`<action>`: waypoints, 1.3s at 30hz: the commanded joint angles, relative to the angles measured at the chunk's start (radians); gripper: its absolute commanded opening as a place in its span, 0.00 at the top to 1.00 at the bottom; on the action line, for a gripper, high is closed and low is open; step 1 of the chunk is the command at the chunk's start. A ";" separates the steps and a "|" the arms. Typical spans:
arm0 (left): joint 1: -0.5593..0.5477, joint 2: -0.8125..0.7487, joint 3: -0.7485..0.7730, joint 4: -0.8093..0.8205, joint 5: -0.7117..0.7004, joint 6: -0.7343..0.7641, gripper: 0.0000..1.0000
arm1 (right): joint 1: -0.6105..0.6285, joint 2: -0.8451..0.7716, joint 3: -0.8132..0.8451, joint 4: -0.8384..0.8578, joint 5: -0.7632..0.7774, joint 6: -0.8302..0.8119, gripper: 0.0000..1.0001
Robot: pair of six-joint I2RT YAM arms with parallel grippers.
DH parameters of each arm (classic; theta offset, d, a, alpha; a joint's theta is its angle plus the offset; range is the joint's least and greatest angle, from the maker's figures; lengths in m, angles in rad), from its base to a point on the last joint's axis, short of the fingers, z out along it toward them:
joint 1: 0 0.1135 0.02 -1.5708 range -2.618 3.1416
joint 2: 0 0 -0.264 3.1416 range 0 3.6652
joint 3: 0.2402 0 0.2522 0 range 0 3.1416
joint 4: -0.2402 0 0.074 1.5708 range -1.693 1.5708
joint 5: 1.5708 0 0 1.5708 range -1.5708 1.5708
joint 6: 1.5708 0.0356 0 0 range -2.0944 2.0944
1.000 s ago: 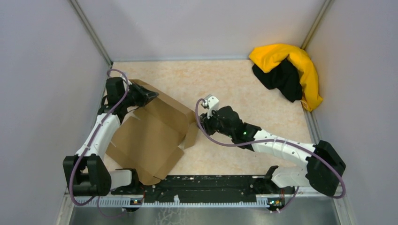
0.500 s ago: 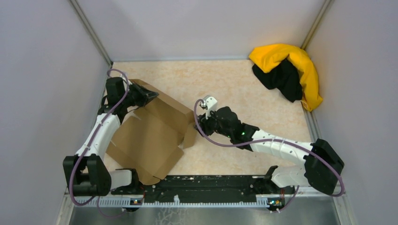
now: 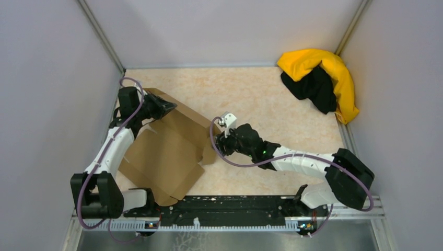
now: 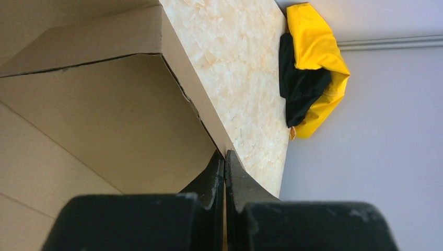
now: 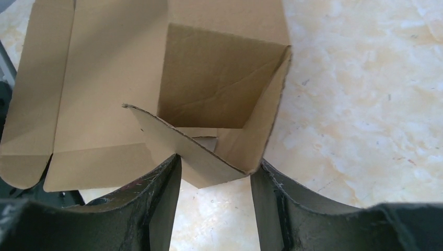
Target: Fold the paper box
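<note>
Paper box: brown half-formed sheet on the left of the table, near panel flat, far wall raised.
Right gripper: part open, holding nothing, jaws either side of the standing corner flap, probably to push it inward.
Left gripper: closed tight on the far wall's edge, seemingly to hold it upright.
Cloth heap: far right corner, well apart.

A: The plain brown cardboard paper box? Matt, with rough, fibrous cut edges.
B: And the beige marbled worktop looks smooth, faintly glossy; the yellow-and-black cloth heap, soft.
</note>
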 commanded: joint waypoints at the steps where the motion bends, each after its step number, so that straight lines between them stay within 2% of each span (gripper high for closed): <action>1: 0.004 0.004 -0.023 0.030 0.022 0.019 1.00 | 0.038 0.029 0.007 0.115 0.028 0.002 0.49; 17: 0.042 -0.021 -0.083 0.065 0.058 0.023 1.00 | 0.123 0.105 0.033 0.197 0.158 0.022 0.48; 25: 0.056 -0.037 -0.128 0.111 0.092 0.013 1.00 | 0.193 0.176 0.125 0.118 0.323 0.026 0.48; 39: 0.084 -0.069 -0.189 0.161 0.145 0.010 1.00 | 0.248 0.270 0.240 0.057 0.482 0.069 0.48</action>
